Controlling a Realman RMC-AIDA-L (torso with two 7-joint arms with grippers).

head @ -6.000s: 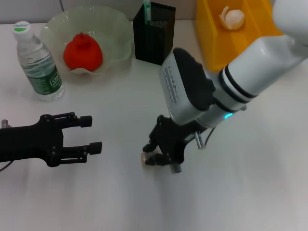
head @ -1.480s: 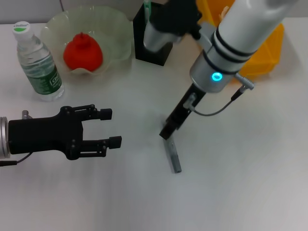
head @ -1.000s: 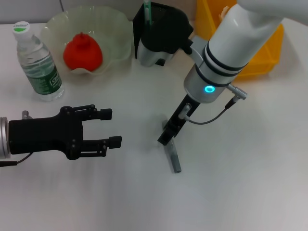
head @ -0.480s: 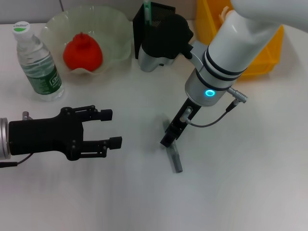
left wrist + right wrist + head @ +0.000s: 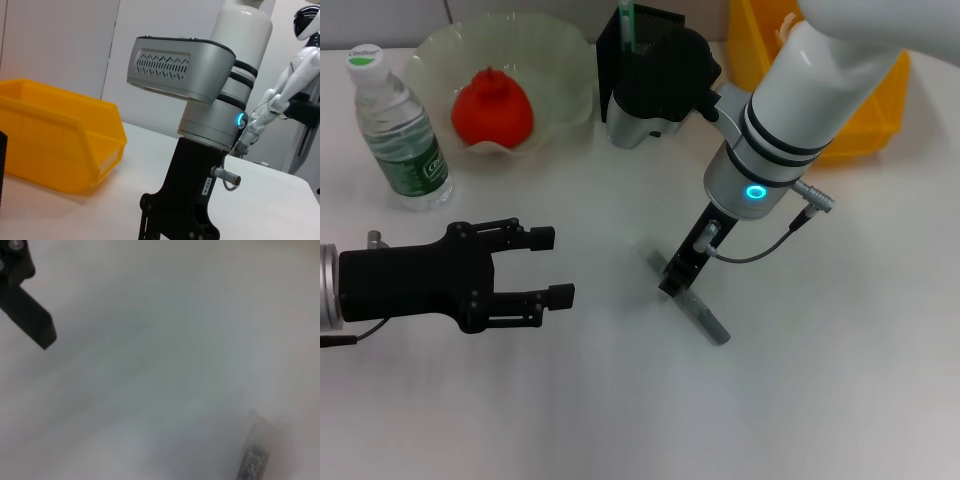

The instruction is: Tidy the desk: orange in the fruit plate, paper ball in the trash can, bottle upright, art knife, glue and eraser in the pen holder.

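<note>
White desk [image 5: 840,400] carries everything. Right arm [image 5: 800,110] is the biggest thing in head view, coming in from the upper right, wrist pointed down at mid-desk. Yellow trash bin [image 5: 840,130] sits at the far right behind that arm, mostly blocked; the paper ball [image 5: 785,30] barely peeks out inside it. Left gripper [image 5: 535,265] is low on the left side, hovering above bare desk, fingers spread apart with nothing between them. Translucent green fruit plate [image 5: 560,60] is at far left-centre with the orange [image 5: 492,108] in it. Water bottle [image 5: 398,130] stands upright just left of the plate. Black mesh pen holder [image 5: 655,30] is right of the plate, partly behind the right arm's wrist housing; a green-topped item [image 5: 626,22] stands inside. Right gripper [image 5: 680,270] comes down at desk centre onto the grey art knife [image 5: 705,315], which lies flat and diagonal on the desk; fingertips look to be touching or right at its upper part. Its jaws are open; can't tell how far, or whether they're moving. Right wrist view shows one dark finger [image 5: 27,315] and a blurred knife end [image 5: 254,460], well apart.
</note>
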